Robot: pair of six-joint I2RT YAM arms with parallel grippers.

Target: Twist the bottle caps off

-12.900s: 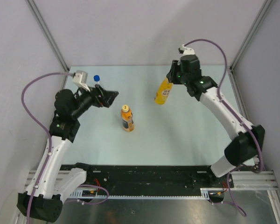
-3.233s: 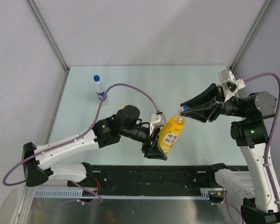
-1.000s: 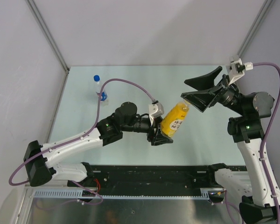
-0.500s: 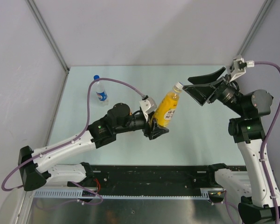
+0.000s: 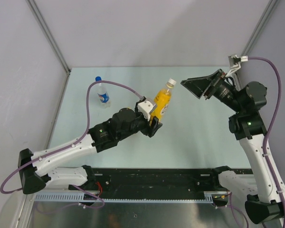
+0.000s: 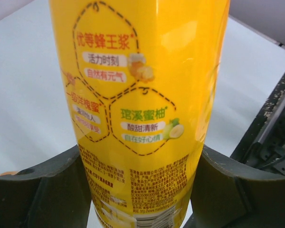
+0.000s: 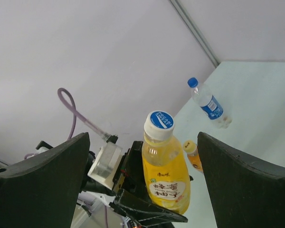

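**Cap points at the waiting right arm**

The left end effector [image 5: 155, 124] is clamped on the yellow bottle [image 5: 161, 102] low on its body, above the surface [image 5: 194, 135]; the bottle's long axis tilts cap-first toward the right arm; the white cap [image 5: 170, 82] lies just left of the right end effector [image 5: 191, 90], whose fingers are spread wide, not yet around it.

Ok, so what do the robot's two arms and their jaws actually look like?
The left arm and right arm both have white shells on the long links and black joint housings. A purple cable loops along each to a pale camera block at the wrist. The jaws are broad, dark, curved plates.
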